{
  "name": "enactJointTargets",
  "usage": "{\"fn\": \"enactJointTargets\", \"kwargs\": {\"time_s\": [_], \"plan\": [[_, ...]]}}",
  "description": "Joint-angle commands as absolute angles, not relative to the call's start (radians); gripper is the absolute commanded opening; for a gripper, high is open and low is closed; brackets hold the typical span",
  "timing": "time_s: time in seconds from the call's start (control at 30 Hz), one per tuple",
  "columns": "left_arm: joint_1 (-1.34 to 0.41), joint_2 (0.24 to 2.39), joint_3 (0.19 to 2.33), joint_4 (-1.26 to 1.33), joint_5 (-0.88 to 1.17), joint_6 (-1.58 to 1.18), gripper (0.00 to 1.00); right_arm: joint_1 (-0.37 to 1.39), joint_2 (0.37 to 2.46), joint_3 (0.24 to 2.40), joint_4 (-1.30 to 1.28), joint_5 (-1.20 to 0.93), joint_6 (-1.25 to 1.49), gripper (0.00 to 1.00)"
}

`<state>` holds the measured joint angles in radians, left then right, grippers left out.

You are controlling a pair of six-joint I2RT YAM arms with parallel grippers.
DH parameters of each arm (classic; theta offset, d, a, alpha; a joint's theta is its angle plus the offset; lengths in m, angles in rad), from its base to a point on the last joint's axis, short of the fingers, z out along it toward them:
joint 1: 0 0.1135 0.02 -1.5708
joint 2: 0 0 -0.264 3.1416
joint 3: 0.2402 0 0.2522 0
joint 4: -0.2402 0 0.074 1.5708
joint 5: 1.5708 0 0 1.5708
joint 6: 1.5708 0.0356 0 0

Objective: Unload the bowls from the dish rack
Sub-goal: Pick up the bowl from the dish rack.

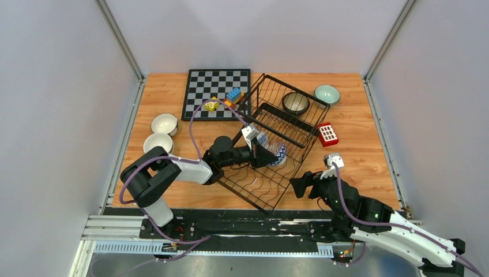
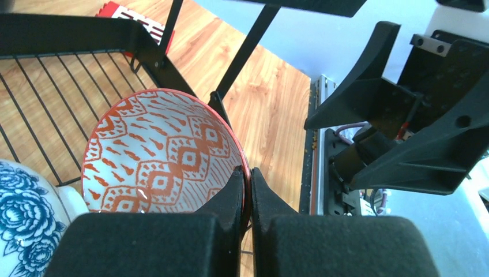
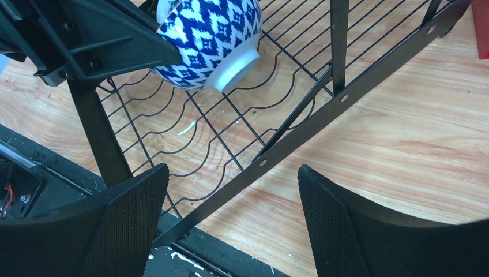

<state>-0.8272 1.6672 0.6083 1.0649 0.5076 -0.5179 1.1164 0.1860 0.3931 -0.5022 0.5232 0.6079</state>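
Note:
The black wire dish rack (image 1: 288, 124) lies slantwise in the middle of the table. Inside its near end my left gripper (image 1: 271, 156) (image 2: 248, 172) is shut on the rim of a tilted bowl (image 1: 280, 152) (image 2: 161, 150), orange-patterned inside and blue-and-white diamond-patterned outside (image 3: 210, 40). A blue floral bowl (image 2: 23, 222) sits right beside it. A dark speckled bowl (image 1: 296, 103) rests in the rack's far end. My right gripper (image 1: 300, 186) (image 3: 230, 190) stands open just off the rack's near right edge, with the rack's rim bar (image 3: 323, 112) running in front of its fingers.
A mint bowl (image 1: 327, 93) stands on the table beyond the rack. Two pale bowls (image 1: 164, 123) (image 1: 158, 142) sit at the left. A chessboard (image 1: 217, 92) with toy blocks (image 1: 233, 95) lies at the back, and a red block (image 1: 327, 134) lies right of the rack.

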Motion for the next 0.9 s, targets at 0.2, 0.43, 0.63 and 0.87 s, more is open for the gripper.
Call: {"fn": "enactJointTargets", "kwargs": {"time_s": [0.2, 0.43, 0.63, 0.87], "plan": [[-0.829, 1.617, 0.580, 1.217, 0.546, -0.564, 0.00, 1.114, 0.178, 0.408, -0.529, 0.529, 0.615, 0.86], [-0.829, 1.621, 0.556, 1.345, 0.580, -0.673, 0.00, 1.113, 0.178, 0.426, -0.530, 0.525, 0.598, 0.86], [-0.830, 1.555, 0.504, 1.329, 0.573, -0.684, 0.00, 1.114, 0.184, 0.465, -0.533, 0.509, 0.518, 0.88], [-0.831, 1.317, 0.465, 1.059, 0.544, -0.591, 0.00, 1.115, 0.241, 0.552, -0.536, 0.369, 0.515, 0.88]]}}
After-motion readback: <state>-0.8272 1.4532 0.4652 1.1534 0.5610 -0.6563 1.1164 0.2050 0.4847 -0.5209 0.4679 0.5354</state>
